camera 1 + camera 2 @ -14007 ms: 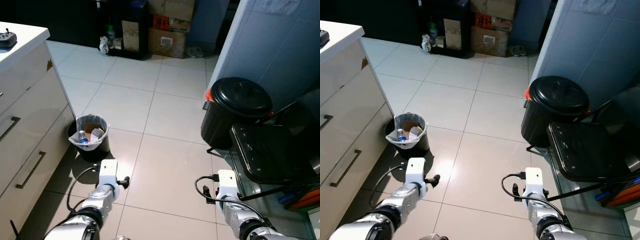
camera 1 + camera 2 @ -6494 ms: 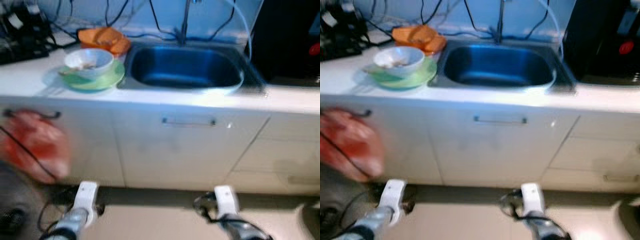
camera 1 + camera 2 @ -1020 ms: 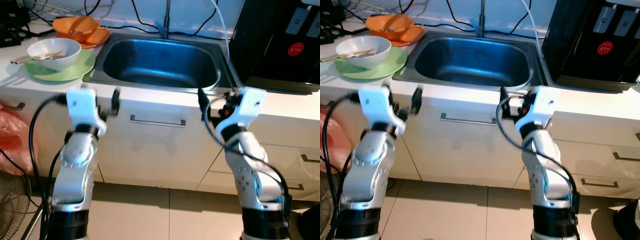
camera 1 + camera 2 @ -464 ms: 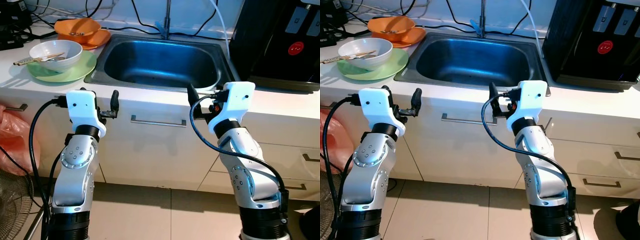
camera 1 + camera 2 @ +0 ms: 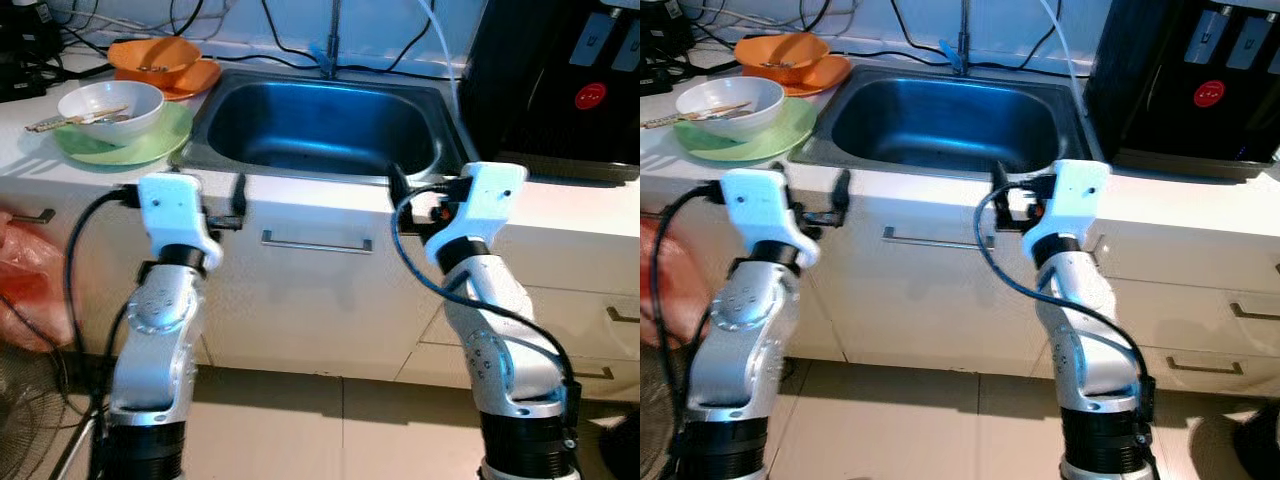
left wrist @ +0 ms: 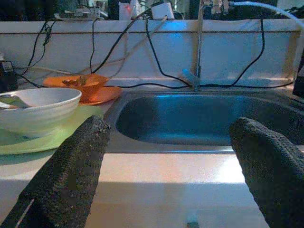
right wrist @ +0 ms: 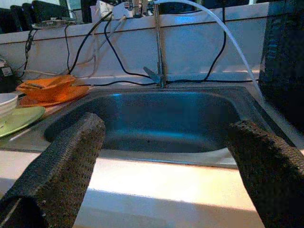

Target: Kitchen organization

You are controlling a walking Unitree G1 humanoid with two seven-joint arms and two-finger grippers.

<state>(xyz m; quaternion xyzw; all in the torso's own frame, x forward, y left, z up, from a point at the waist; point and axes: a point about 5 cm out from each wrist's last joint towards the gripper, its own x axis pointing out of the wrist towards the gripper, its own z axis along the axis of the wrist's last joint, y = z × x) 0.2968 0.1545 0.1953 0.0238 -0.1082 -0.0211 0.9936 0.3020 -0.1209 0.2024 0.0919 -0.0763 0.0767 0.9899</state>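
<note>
Both grippers are raised at the front edge of the white countertop (image 5: 300, 192), fingers spread apart and holding nothing: the left gripper (image 5: 238, 200) sits at the near left corner of the sink (image 5: 320, 125), and the right gripper (image 5: 397, 185) sits at the near right part of the sink rim. In the left wrist view the two black fingers (image 6: 66, 175) frame the counter edge with a wide gap between them; the right wrist view shows its fingers (image 7: 57, 166) likewise spread, pointing across the basin. Below the grippers, the white cabinet front carries a horizontal drawer handle (image 5: 315, 243). Past the counter edge, the steel sink is directly ahead of both grippers. Left of the sink, beyond the left gripper, a white bowl (image 5: 110, 104) holding chopsticks stands on a green plate (image 5: 125, 140). Farther back on that side, an orange bowl (image 5: 155, 54) rests on an orange plate (image 5: 195, 75), just beside the sink's far left corner. At the back of the sink stands the faucet (image 5: 332, 40), with black cables (image 6: 156, 57) running along the wall behind it. A black appliance (image 5: 560, 85) stands on the counter to the right of the sink.
</note>
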